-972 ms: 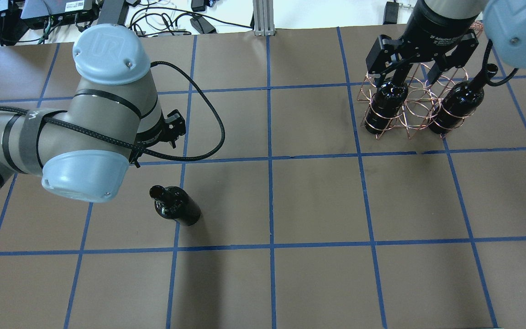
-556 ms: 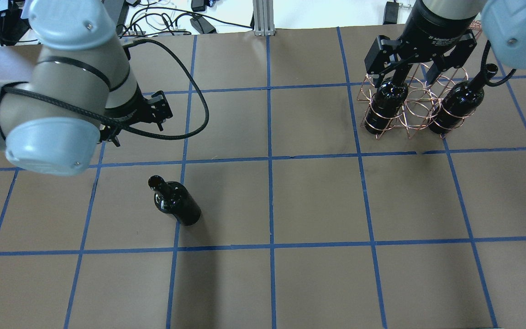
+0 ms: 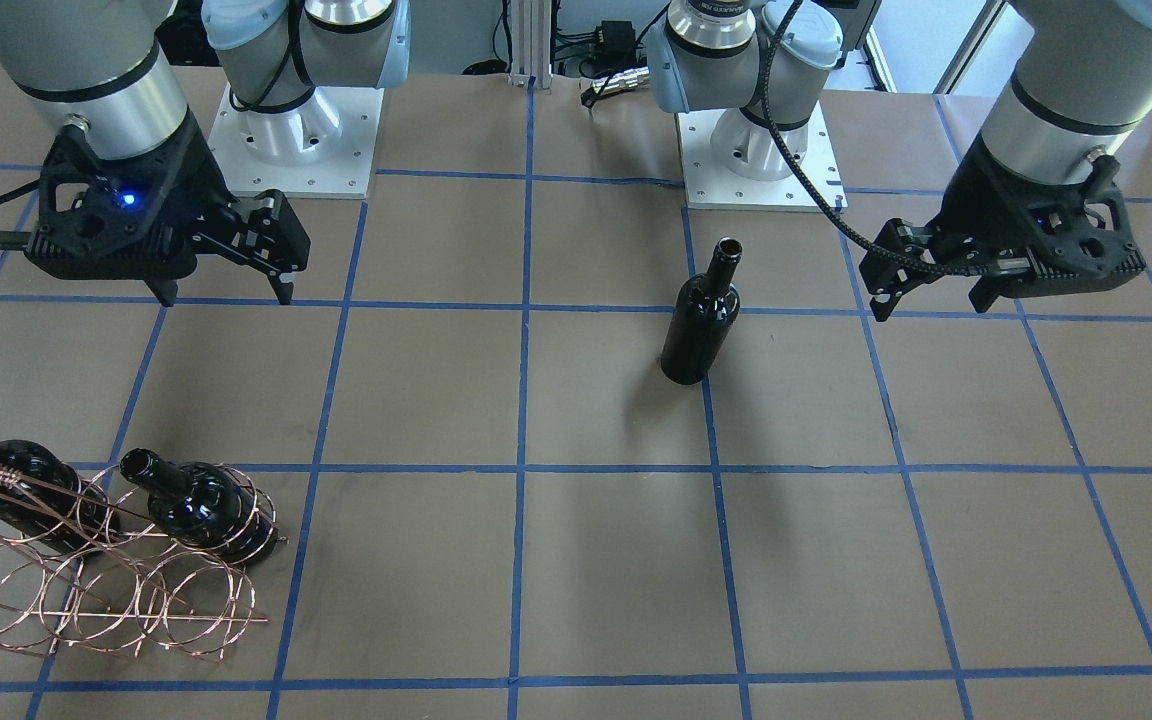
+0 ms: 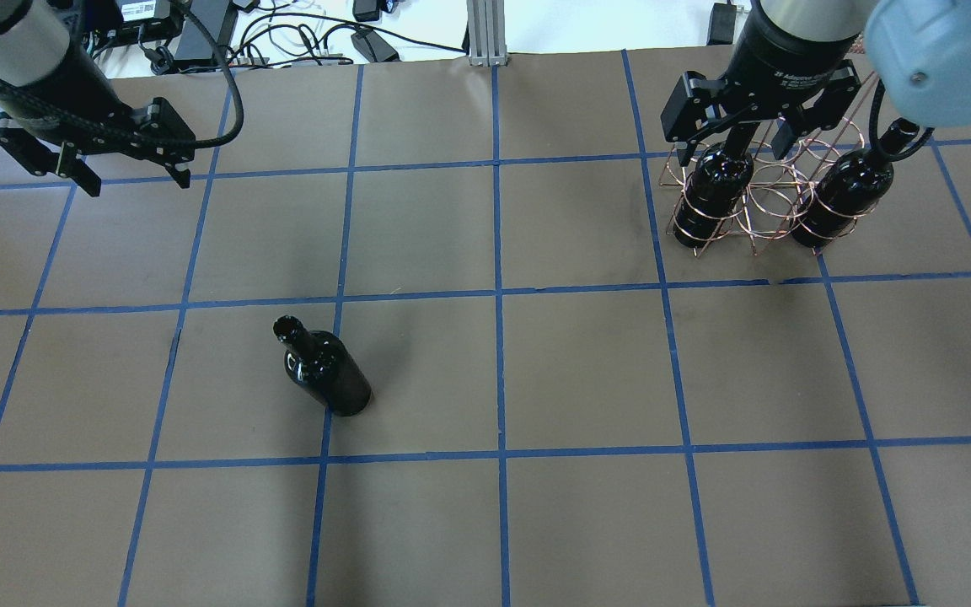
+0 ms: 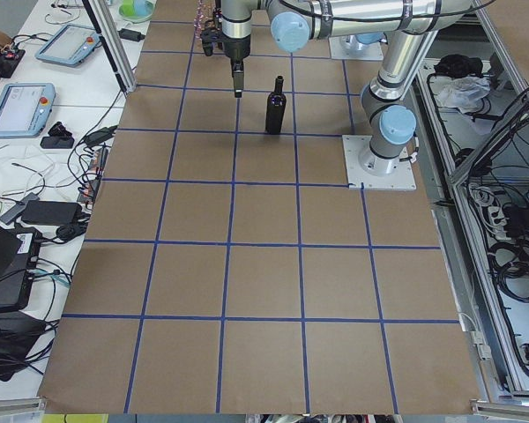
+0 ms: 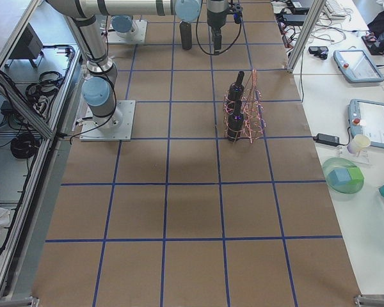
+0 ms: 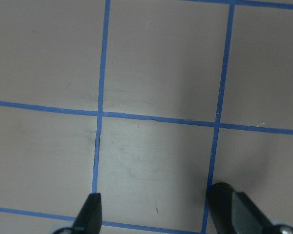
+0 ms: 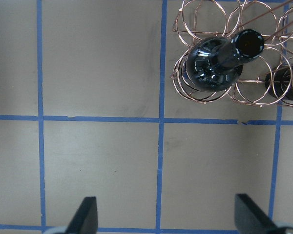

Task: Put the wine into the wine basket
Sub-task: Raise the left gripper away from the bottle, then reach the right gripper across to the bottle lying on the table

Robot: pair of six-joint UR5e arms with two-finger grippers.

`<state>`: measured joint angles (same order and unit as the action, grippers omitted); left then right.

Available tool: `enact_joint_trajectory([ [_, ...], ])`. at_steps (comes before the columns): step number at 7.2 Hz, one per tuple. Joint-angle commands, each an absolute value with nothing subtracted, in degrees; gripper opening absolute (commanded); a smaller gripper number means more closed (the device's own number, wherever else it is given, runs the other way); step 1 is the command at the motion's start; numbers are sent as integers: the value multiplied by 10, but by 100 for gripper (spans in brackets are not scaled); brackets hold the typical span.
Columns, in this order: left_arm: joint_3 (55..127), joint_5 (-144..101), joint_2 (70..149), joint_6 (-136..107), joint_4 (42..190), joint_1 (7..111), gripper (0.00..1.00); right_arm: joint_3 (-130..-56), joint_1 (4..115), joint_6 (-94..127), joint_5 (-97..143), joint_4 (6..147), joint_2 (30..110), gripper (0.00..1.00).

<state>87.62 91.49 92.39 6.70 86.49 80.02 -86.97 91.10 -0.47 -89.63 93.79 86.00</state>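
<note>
One wine bottle (image 4: 325, 375) stands upright on the brown table, left of centre; it also shows in the front view (image 3: 701, 320) and the exterior left view (image 5: 275, 106). The copper wire wine basket (image 4: 759, 198) stands at the far right and holds two more dark bottles (image 4: 713, 198) (image 4: 844, 198). My right gripper (image 4: 730, 147) is open and empty, raised above the basket's left bottle (image 8: 212, 63). My left gripper (image 4: 136, 173) is open and empty, raised at the far left, well away from the standing bottle. A dark round top (image 7: 219, 192) shows by its right finger in the left wrist view.
The table (image 4: 587, 371) is covered in brown paper with a blue tape grid. Cables and electronics (image 4: 308, 38) lie beyond the far edge. The arm bases (image 3: 291, 130) (image 3: 756, 140) stand at the robot's side of the table.
My left arm has swung up and back to the far left, away from the standing bottle. My right gripper has shifted slightly left above the basket. The bottles have not moved.
</note>
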Motion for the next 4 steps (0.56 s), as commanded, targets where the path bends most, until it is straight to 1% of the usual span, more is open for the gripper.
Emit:
enact_joint_trajectory([
  [1,845,848,945,128,876,809,100,-858,986,69,-898,941,840,100],
  [3,838,866,953,127,872,848,100,-798,1088,179,-898,939,793,100],
  [4,840,896,952,127,873,860,100,-794,1137,205,-899,940,779,100],
])
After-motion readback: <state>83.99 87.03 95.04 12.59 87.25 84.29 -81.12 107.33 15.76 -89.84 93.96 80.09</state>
